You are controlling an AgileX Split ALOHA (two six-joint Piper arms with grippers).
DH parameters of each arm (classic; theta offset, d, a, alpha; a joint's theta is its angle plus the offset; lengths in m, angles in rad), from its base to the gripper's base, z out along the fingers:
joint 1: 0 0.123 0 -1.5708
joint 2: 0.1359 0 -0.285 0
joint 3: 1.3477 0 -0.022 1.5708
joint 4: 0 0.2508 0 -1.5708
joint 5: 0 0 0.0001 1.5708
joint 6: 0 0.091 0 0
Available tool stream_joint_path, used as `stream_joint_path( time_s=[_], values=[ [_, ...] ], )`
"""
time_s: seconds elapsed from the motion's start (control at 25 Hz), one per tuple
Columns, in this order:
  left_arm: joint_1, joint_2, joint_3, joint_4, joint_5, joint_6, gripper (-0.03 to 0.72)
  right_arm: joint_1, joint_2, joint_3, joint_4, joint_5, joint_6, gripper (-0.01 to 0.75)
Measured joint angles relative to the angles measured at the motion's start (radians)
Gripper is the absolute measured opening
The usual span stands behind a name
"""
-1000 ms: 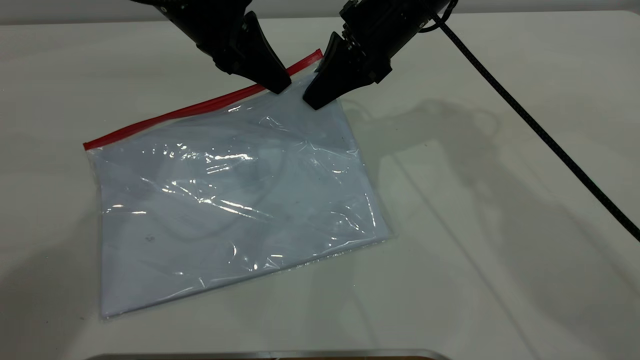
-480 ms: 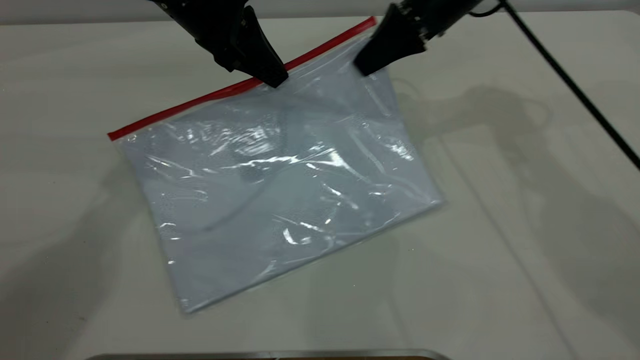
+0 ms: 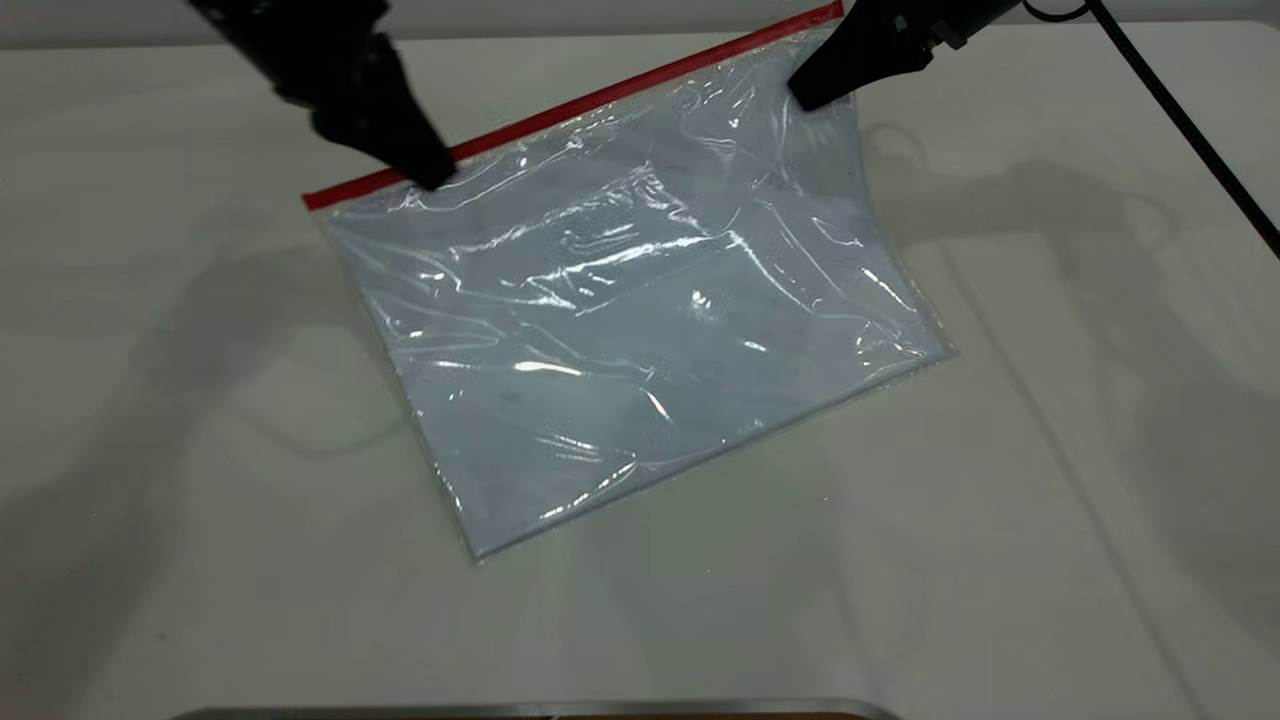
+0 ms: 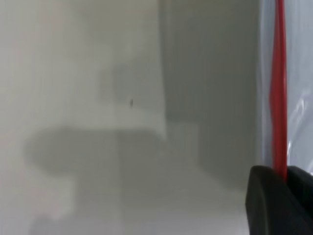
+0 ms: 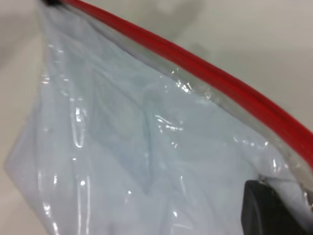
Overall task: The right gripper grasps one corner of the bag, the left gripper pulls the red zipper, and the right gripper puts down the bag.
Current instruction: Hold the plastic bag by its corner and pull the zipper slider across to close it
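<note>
The bag (image 3: 640, 310) hangs between both grippers, its whole zipper edge lifted off the table (image 3: 1000, 560). The right gripper (image 3: 815, 90) is clamped on its far right corner. The left gripper (image 3: 430, 170) pinches the red zipper (image 3: 580, 103) near the strip's left end, fingers (image 4: 266, 200) closed around the strip.

Clear bag (image 3: 640, 330) with pale blue-white contents, bright red zipper (image 3: 600, 98) strip, black left gripper (image 3: 425, 170), black right gripper (image 3: 815, 90), black braided cable (image 3: 1190, 130), off-white table (image 3: 1050, 500)
</note>
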Motion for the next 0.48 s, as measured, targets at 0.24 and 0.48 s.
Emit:
stream_joint_path(
  time_s=[0.24, 0.48],
  values=[
    [0.055, 0.000, 0.000, 0.027, 0.055, -0.010, 0.049, -0.003, 0.000, 0.000, 0.000, -0.052, 0.020, 0.082],
    [0.060, 0.000, 0.000, 0.034, 0.057, -0.016, 0.084, -0.004, 0.000, 0.000, -0.002, -0.097, 0.045, 0.228]
  ],
)
